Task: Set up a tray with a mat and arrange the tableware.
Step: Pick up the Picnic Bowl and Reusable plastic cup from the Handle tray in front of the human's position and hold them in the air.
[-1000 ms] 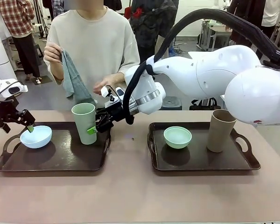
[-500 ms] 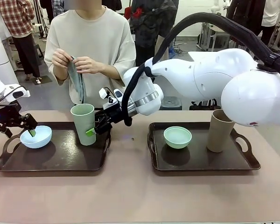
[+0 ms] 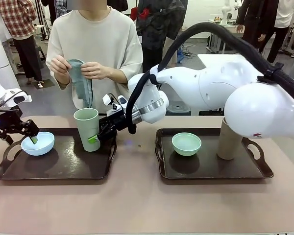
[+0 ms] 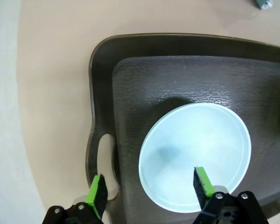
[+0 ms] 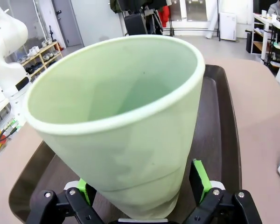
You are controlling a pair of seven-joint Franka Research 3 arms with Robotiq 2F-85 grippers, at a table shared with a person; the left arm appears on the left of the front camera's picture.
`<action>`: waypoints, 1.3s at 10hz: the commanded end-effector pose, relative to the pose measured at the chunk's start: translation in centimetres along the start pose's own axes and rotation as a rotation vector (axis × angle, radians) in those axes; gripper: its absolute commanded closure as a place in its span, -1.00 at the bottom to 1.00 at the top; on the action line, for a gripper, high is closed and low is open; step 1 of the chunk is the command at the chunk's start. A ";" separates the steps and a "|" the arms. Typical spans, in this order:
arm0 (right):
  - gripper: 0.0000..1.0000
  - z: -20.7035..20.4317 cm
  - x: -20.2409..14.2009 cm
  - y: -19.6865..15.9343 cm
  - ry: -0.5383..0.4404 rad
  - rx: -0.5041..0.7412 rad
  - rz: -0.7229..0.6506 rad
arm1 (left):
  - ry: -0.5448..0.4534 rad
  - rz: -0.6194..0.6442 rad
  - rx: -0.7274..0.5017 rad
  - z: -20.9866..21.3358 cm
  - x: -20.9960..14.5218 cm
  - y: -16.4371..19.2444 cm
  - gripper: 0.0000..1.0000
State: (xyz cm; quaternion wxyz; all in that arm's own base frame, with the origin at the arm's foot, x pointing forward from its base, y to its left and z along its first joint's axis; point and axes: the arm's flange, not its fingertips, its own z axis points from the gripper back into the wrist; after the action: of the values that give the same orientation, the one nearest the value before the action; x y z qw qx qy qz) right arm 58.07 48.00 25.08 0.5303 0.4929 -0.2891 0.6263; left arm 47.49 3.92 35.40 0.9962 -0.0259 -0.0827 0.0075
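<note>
Right wrist view, pale green tumbler (image 5: 116, 126), perhaps tilted

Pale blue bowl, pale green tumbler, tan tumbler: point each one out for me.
pale blue bowl (image 4: 196, 144), left wrist view, on its inner floor.
pale green tumbler (image 5: 130, 149), right wrist view, on its outer wall.
tan tumbler (image 3: 229, 144), front view, on its side wall.

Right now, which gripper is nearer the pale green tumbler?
The right gripper: its jaws straddle the pale green tumbler low down; the left gripper is across the tray at the pale blue bowl.
</note>
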 end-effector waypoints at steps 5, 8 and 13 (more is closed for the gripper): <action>1.00 -0.4 0.3 -1.0 0.043 0.033 0.013 | 0.026 0.002 -0.004 -0.3 0.3 0.1 1.00; 0.58 -0.2 0.3 -0.8 0.046 0.036 0.018 | 0.029 -0.001 0.004 -0.1 0.3 0.0 1.00; 1.00 0.1 0.2 -0.7 0.042 0.037 0.024 | 0.033 0.002 0.011 0.1 0.4 0.1 1.00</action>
State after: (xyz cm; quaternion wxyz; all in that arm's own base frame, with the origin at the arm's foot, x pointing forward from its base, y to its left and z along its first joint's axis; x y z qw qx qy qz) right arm 58.50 48.24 25.07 0.5212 0.4851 -0.2809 0.6435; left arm 47.78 3.93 35.64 0.9967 -0.0269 -0.0766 0.0067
